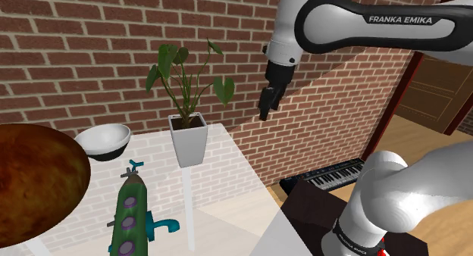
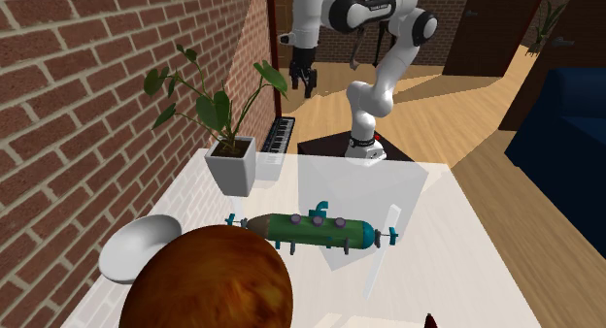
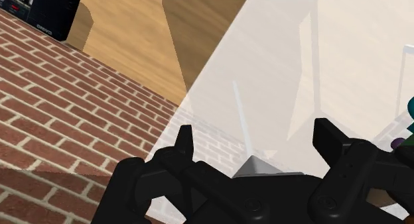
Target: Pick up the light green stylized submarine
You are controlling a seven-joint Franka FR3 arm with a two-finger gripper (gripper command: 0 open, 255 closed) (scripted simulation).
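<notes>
Your gripper [image 1: 267,103] hung released and empty, high by the brick wall [image 1: 91,50] — well apart from the green submarine [image 2: 311,229] lying on the white table [image 2: 456,239].

arm [image 1: 286,31]: glossy white rounded shells | joints [image 2: 423,27]: dark grey-black bands and caps | marking: white "FRANKA EMIKA" lettering [image 1: 400,20] on dark forearm panel | base collar [image 1: 355,239]: black ring, small red marks | gripper [image 3: 255,140]: all black, two blocky fingers, round recesses in its body
</notes>
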